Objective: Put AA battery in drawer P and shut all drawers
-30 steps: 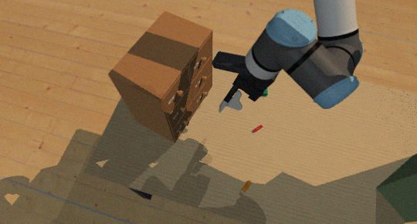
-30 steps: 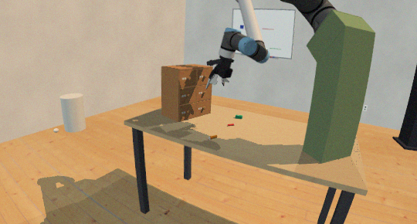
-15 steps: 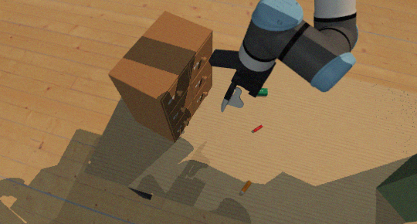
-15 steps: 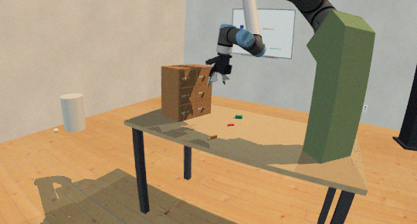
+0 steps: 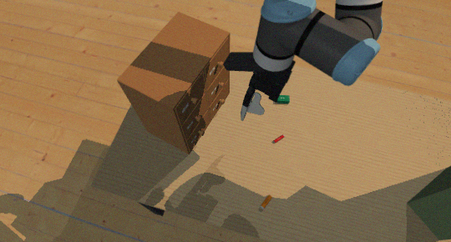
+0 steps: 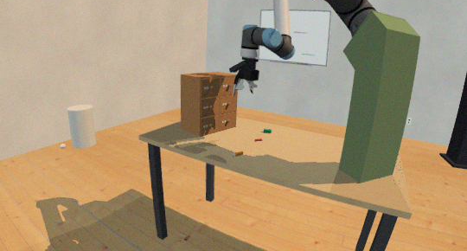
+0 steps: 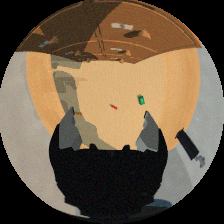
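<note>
The brown chest stands upright at one end of the table. Its six drawers, in two columns of three, look shut; their labels are too small to read. An orange cylinder with a grey end, seemingly the AA battery, lies in shade near the table edge. A smaller red cylinder and a thicker green piece lie farther back. My gripper is open and empty, high above the table beside the upper drawer fronts.
A tall green block stands at the other end of the table. Small handles stick out from the drawer fronts, close to my gripper. The arm reaches over the table from that far end.
</note>
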Robot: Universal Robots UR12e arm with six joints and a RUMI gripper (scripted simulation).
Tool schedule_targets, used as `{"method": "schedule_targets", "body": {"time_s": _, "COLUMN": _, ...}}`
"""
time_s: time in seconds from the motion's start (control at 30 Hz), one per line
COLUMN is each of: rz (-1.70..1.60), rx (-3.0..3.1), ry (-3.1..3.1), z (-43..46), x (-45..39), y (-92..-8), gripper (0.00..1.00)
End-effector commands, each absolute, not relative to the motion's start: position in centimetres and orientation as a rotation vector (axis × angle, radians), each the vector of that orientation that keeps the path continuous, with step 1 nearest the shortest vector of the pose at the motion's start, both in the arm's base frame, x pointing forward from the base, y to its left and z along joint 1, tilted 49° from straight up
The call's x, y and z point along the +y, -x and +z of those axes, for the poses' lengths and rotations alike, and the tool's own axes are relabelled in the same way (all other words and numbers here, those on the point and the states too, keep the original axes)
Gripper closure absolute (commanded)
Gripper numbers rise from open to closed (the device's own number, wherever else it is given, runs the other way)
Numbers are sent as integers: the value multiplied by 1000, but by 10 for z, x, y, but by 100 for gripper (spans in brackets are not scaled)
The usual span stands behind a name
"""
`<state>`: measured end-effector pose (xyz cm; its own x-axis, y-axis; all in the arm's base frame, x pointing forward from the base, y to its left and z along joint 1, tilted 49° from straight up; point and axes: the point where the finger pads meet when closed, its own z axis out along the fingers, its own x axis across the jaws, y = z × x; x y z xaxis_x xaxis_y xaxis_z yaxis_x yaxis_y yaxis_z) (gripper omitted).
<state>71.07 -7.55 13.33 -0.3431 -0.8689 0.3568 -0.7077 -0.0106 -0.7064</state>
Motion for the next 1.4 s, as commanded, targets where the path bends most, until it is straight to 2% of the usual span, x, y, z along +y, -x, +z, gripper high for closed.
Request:
{"method": "schedule_targets", "body": {"time_s": 0.0, "rz": -1261, "rx": 2088, "ry": 1686, "z": 134, "x": -74, "y": -709, "gripper": 0}}
{"method": "schedule_targets", "body": {"time_s": 1.37, "rz": -1230, "rx": 2125, "ry": 1701, "z": 134, "x": -73, "y": -705, "gripper": 0}}
